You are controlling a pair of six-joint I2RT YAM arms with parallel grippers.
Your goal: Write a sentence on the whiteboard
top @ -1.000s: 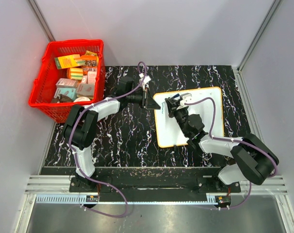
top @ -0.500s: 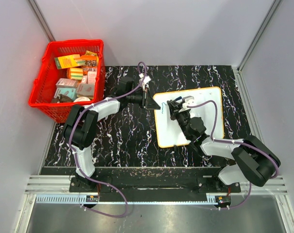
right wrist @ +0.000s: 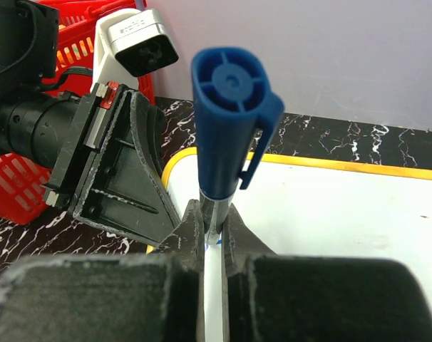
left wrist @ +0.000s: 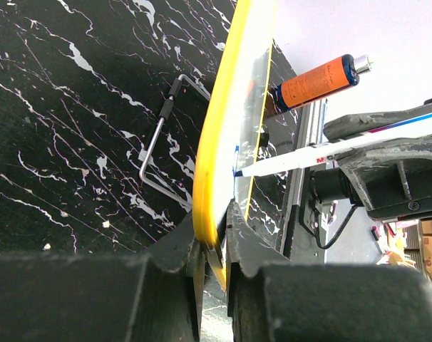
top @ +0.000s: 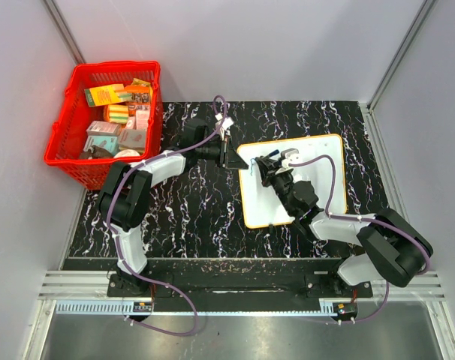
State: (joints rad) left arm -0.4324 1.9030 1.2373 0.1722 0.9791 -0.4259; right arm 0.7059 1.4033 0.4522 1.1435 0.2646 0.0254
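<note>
1. Far-left corner of desk [top: 190, 217]: red basket [top: 103, 124] of boxes.
2. The left hand [top: 226, 154] is pinched shut on the whiteboard [top: 259, 204] at its left rim; board lies right of desk centre.
3. The right hand [right wrist: 212, 239] is clamped on a blue-capped marker [right wrist: 227, 121], nib touching the board near that rim.

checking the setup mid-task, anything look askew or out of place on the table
Only the whiteboard: it lies slightly rotated against the table's edges, its left rim pinched by the left end effector. Nothing looks spilled or damaged.
</note>
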